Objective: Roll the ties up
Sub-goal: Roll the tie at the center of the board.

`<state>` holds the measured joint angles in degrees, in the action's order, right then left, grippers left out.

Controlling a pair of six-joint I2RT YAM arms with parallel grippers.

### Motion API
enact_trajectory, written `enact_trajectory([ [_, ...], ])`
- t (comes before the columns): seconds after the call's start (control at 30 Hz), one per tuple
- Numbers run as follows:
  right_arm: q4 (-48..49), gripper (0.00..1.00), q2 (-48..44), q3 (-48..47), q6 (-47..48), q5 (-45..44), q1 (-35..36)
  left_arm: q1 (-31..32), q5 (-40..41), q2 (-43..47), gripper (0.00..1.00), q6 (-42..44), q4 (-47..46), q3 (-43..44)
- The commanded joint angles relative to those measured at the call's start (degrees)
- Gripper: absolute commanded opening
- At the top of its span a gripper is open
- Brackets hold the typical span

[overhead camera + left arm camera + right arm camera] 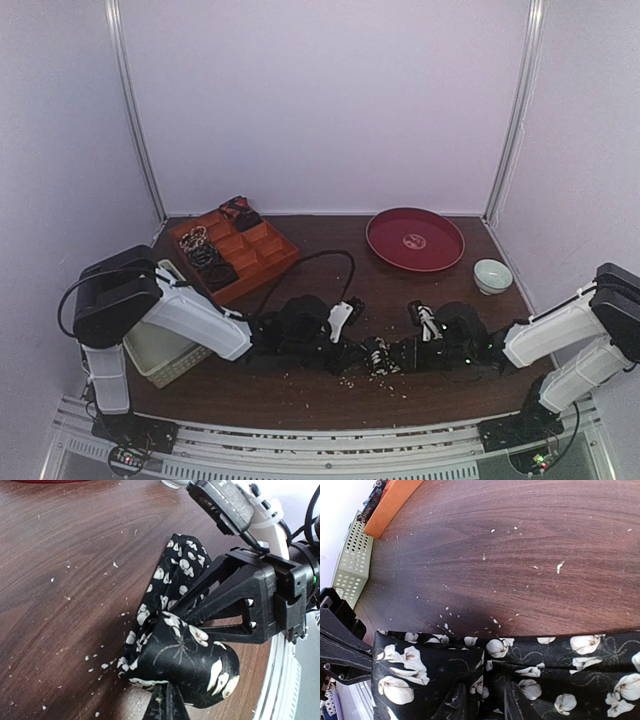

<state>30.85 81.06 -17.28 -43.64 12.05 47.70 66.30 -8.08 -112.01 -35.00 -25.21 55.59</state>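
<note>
From above, the left gripper (352, 356) and the right gripper (398, 356) meet tip to tip at the near middle of the table (330, 260), with the black flowered tie (377, 358) bunched in the small gap between them. Well away, beyond the left arm, the orange tray (262, 268) already holds several rolled ties (212, 262) in its compartments, so that share of the work looks finished. A white basket (150, 360) sits beside that arm's base. In the left wrist view, the tie (185, 662) has one short turn curled into a fat coil right over this hand's fingers (166, 705), which are clenched on the cloth at the core. A loose fold runs up and away from the coil, and the right gripper (180, 614) reaches to it just above the coil. In the right wrist view, the tie (560, 662) lies as a flat band across this hand's front and trails off to its right. Its own fingers (512, 702) stand apart with the cloth showing between them, and the left gripper (345, 647) touches the end off to the left. Judging by the length not yet wound, this roll is barely begun. Most of the winding is left, then putting it away. Whether more ties wait cannot be told.
</note>
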Motion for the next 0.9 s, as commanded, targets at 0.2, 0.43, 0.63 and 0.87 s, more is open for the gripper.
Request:
enact_trajectory([
  [0.2, -6.06, 0.29, -3.01, -0.21, 1.67, -4.55, -0.11, -0.12, -1.24, -1.25, 0.02, 1.28, 0.20, 2.56],
  [0.43, -8.98, 0.30, -6.09, -0.15, 1.32, -7.93, -0.15, -0.12, -0.96, -1.95, 0.02, 1.37, 0.62, 3.08],
  [0.63, -10.67, 0.31, -8.21, -0.38, 1.46, -9.95, -0.09, -0.12, -1.10, -2.27, 0.02, 1.42, 0.87, 3.85],
  [0.87, -11.90, 0.31, -10.98, -0.46, 1.25, -10.65, -0.11, -0.12, -1.08, -2.60, 0.03, 1.49, 1.14, 4.42],
])
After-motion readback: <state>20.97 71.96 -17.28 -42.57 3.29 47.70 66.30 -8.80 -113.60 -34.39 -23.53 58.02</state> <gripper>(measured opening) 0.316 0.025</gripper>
